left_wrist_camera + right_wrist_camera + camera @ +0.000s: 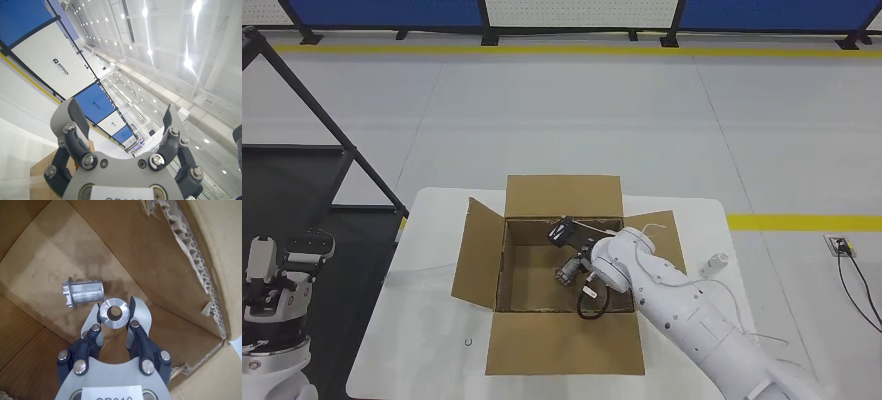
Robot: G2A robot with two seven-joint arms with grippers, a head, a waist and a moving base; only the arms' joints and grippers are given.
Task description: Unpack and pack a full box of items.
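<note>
An open cardboard box [542, 200] stands in the middle of the white table [432, 300]. My right gripper [115, 311] is down inside the box [170, 275], shut on a round metal part with a centre hole [114, 313]. Beside it, on the box floor, lies a grey ribbed metal cylinder with a flange [83, 292]. From above, the right arm [672, 310] goes into the box's right half, where a metal part [570, 268] shows near its wrist. My left gripper [121, 117] is off the table's left side, points up at the ceiling and is open with nothing in it.
The box flaps [474, 265] are folded outward on all sides; one edge is torn [198, 262]. A small ring [469, 344] lies on the table left of the front flap. A white object [715, 264] rests near the table's right edge. A black frame [332, 140] stands at the left.
</note>
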